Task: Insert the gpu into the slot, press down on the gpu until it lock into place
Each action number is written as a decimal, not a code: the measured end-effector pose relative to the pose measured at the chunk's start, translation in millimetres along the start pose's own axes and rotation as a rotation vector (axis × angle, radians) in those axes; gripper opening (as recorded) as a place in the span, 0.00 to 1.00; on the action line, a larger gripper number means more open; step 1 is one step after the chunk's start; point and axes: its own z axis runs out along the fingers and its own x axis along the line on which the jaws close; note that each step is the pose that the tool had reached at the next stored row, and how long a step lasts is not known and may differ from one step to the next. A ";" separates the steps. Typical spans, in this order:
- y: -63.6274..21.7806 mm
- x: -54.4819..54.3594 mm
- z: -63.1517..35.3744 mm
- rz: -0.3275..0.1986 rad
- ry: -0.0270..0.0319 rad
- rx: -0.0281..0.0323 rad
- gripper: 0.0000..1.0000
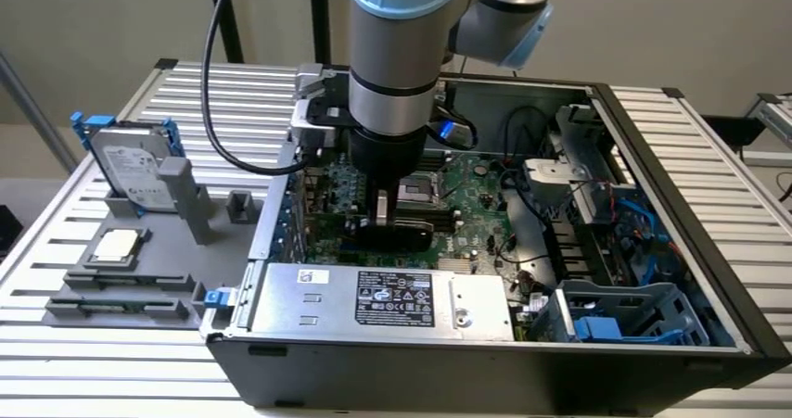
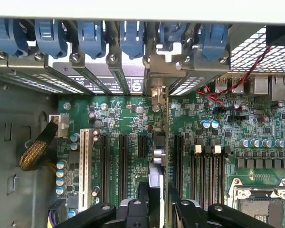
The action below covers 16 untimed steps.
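Note:
My gripper (image 1: 384, 220) reaches down into the open computer case (image 1: 644, 251) over the green motherboard (image 1: 477, 205). It is part open around the gpu (image 2: 157, 159), which the wrist view shows edge-on as a thin upright card between the black fingers (image 2: 185, 209). The card's silver bracket (image 2: 155, 95) stands at the case's rear wall, beneath the blue retaining clips (image 2: 133, 38). In the exterior view the gpu (image 1: 399, 240) is a dark block under the gripper, low against the board. The blue slot is hidden beneath the card.
The grey labelled power supply (image 1: 384, 299) lies along the case's near wall. Black memory slots (image 2: 206, 171) and the CPU socket (image 2: 256, 202) flank the card on one side, a white slot (image 2: 84, 161) on the other. A hard drive (image 1: 130, 172) stands on a fixture outside the case.

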 end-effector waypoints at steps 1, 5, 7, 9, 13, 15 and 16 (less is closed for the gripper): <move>0.0 -0.1 -0.2 0.000 -0.0004 0.0000 0.26; 0.2 -0.4 -11.0 0.000 0.0000 0.0000 0.33; 0.5 -0.7 -20.2 -0.001 0.0002 -0.0005 0.33; 0.7 -1.1 -29.5 -0.002 0.0001 -0.0005 0.33; 1.5 -1.9 -47.3 -0.002 0.0001 -0.0004 0.31; 1.8 -2.0 -51.6 -0.002 0.0003 -0.0005 0.18; 1.8 -2.0 -51.9 -0.003 0.0002 -0.0005 0.18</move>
